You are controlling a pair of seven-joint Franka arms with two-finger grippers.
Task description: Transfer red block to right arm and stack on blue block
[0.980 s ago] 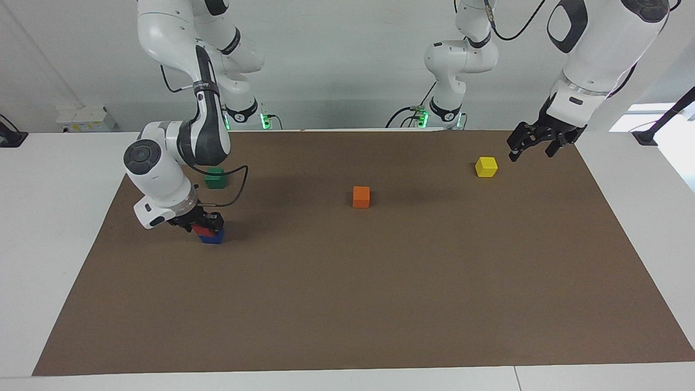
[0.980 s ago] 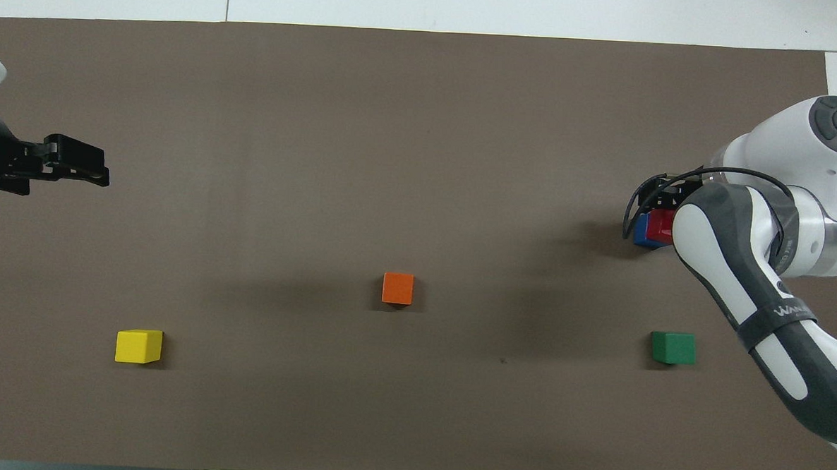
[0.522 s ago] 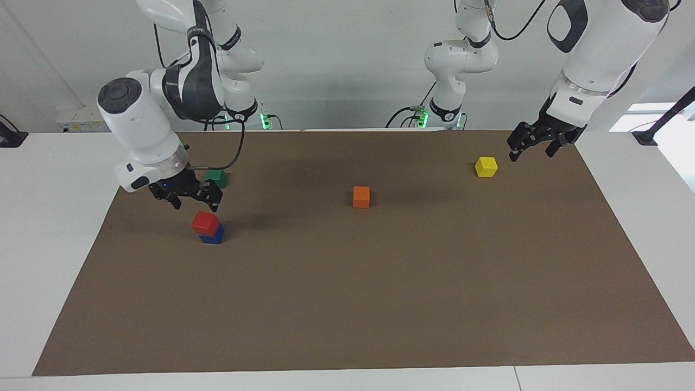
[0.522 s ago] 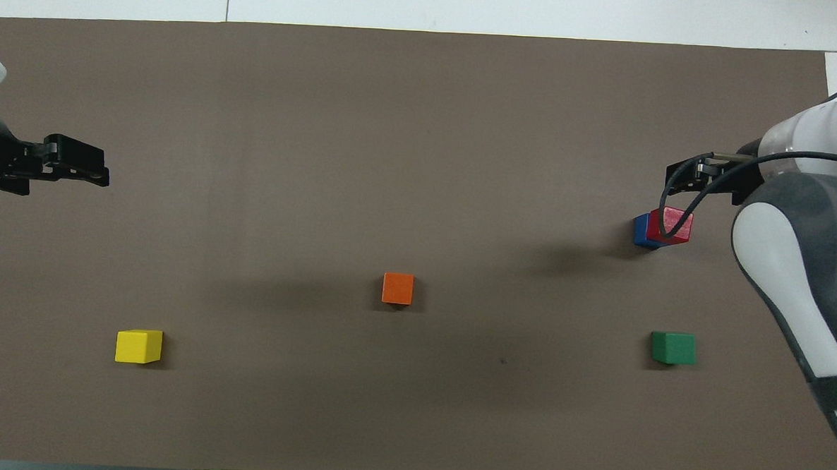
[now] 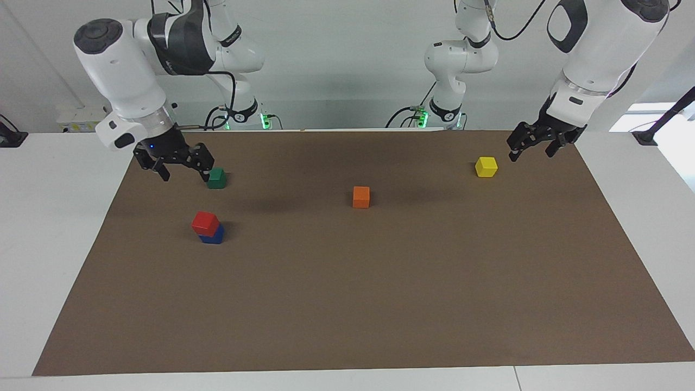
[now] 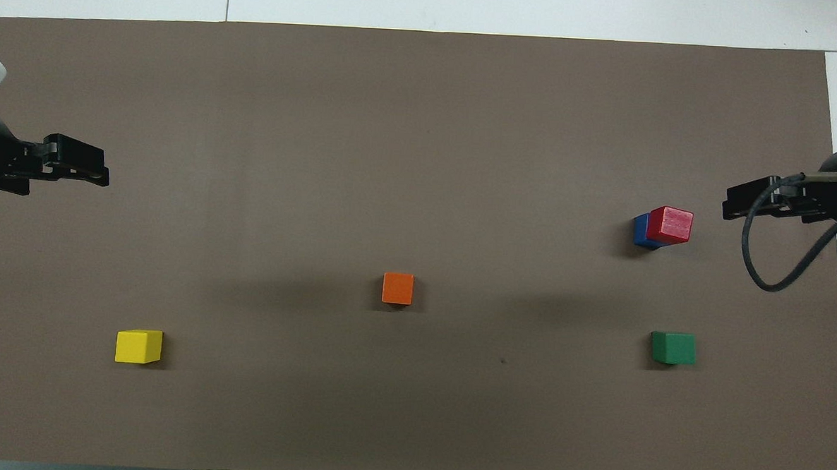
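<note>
The red block sits on top of the blue block, slightly offset, toward the right arm's end of the brown mat. The stack also shows in the overhead view, red block on blue block. My right gripper is open and empty, raised above the mat's edge at its own end and clear of the stack; it also shows in the overhead view. My left gripper is open and empty and waits in the air near the yellow cube; it also shows in the overhead view.
A green cube lies nearer to the robots than the stack. An orange cube lies mid-mat. A yellow cube lies toward the left arm's end. The brown mat covers the white table.
My right gripper let go of the red block on the blue block, opened, rose and drew back toward its own end of the table. The left arm has not moved.
</note>
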